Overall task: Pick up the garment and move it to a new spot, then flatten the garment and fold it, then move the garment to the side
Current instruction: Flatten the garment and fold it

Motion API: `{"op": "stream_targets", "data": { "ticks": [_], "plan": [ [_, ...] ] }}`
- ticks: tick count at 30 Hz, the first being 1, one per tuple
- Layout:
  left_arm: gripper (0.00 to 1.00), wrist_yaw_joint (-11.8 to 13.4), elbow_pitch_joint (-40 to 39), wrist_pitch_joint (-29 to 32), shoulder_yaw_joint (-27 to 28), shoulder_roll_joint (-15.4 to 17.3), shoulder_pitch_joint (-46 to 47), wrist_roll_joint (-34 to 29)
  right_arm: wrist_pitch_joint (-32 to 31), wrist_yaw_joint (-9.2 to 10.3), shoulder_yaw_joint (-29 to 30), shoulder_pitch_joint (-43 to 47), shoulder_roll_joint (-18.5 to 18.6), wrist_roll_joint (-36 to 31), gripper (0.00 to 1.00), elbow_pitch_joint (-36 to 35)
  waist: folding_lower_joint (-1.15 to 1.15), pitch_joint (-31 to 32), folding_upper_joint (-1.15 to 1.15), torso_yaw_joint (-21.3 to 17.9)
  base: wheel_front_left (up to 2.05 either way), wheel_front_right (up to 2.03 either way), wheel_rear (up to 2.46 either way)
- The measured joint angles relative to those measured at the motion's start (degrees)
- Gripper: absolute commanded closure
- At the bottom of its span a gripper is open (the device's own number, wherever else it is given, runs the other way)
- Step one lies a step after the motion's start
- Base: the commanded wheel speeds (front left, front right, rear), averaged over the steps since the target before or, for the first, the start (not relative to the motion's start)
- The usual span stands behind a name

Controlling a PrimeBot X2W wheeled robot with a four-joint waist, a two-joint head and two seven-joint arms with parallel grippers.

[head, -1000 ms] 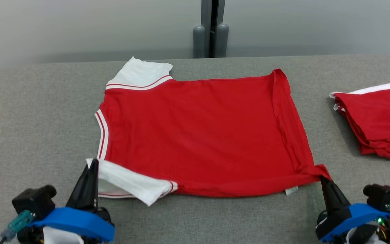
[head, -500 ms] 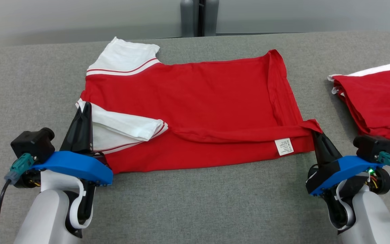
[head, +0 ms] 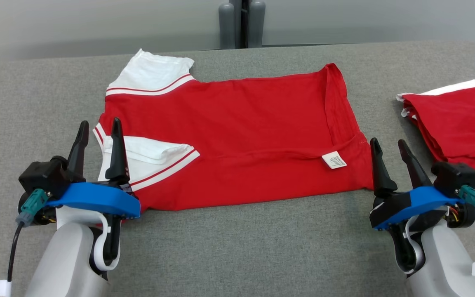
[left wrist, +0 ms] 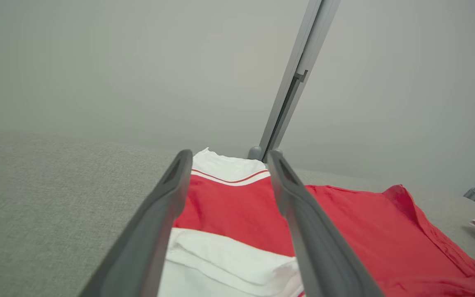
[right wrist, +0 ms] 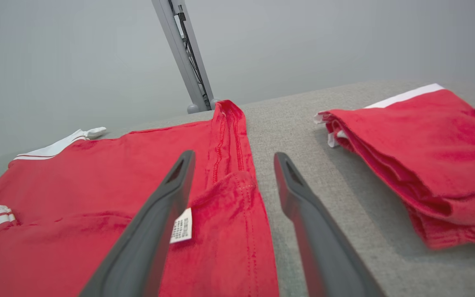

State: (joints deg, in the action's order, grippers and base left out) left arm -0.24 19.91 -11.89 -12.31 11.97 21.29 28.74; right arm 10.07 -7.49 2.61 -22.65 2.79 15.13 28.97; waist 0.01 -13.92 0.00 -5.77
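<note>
Both pincers, clamped on the garment's near edge half a second ago, now stand wide and hold nothing. The left gripper (head: 100, 122) is at lower left over the white sleeve (head: 155, 152), the right gripper (head: 387, 141) at lower right just beside the cloth. The garment (head: 237, 123) lies folded at frame centre on the table (head: 237, 247). A red pile (head: 456, 123) is cut off at the right edge; the right wrist view shows its stacked layers.

Left gripper (head: 100, 122) is standing at the lower left, both dark fingers spread wide and pointing forward. Right gripper (head: 387, 141) is matching it at the lower right. Left forearm (head: 66, 264) and right forearm (head: 447, 264) are angling in from below.
</note>
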Motion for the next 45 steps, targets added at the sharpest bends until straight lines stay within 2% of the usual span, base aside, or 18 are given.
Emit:
{"op": "stream_targets", "data": {
  "ticks": [8, 14, 17, 24, 28, 30, 38, 44, 45],
  "plan": [
    [0.0, -0.44, 0.75, -0.25, 0.37, 0.42, -5.27, 1.3, 0.54, 0.0, 0.11, 5.7, 0.0, -2.52, 0.0, -3.05, 0.0, 2.12, 0.0, 0.1, 0.0, 0.0, 0.0],
    [0.0, 1.32, 0.25, 6.21, 1.07, 1.71, -13.17, 4.3, -1.49, 0.0, 0.43, 9.53, 0.0, -2.7, 0.0, -5.36, -0.01, 3.25, 0.0, 0.36, 0.0, 0.0, 0.0],
    [0.0, 1.88, -0.4, 8.72, 1.8, 1.29, -15.06, 6.44, -2.22, 0.0, 0.68, 10.1, 0.01, -2.92, 0.0, -6.37, -0.01, 3.13, 0.0, 0.49, 0.0, 0.0, 0.0],
    [0.0, 3.03, -0.71, 11.92, 3.14, 0.02, -14.22, 9.99, -3.91, 0.0, 0.3, 10.15, 0.0, -3.45, 0.0, -8.18, -0.01, 1.7, 0.0, 0.09, 0.0, 0.0, 0.0],
    [0.0, 5.25, 1.29, 14.65, 3.37, 0.0, -13.12, 10.47, -4.99, 0.0, 0.02, 9.95, 0.0, -3.89, 0.0, -8.35, -0.01, 0.9, 0.0, -0.55, 0.0, 0.0, 0.0],
    [0.0, 5.47, 1.64, 15.84, 3.24, -0.03, -12.57, 10.67, -5.32, 0.0, 0.15, 9.8, 0.01, -4.01, 0.0, -8.28, -0.01, 0.6, 0.0, -0.73, 0.0, 0.0, 0.0],
    [0.0, 7.77, 1.37, 15.59, 3.39, -0.1, -12.34, 10.26, -6.03, 0.0, 1.04, 6.83, 0.02, -4.53, 0.0, -5.21, -0.01, 0.11, 0.0, -0.19, 0.0, 0.0, 0.0],
    [0.0, 7.75, 1.53, 16.27, 2.31, 0.11, -12.4, 9.61, -5.95, 0.0, 1.13, 5.1, 0.01, -4.6, 0.0, -1.98, -0.01, -0.01, 0.0, 0.89, 0.0, 0.0, 0.0],
    [0.14, 7.62, 1.49, 16.26, 2.21, 0.05, -12.39, 9.62, -5.95, 0.0, 1.23, 4.88, 0.0, -4.6, 0.0, -1.33, -0.01, -0.04, 0.0, 1.02, 0.0, 0.0, 0.0]
  ]
}}
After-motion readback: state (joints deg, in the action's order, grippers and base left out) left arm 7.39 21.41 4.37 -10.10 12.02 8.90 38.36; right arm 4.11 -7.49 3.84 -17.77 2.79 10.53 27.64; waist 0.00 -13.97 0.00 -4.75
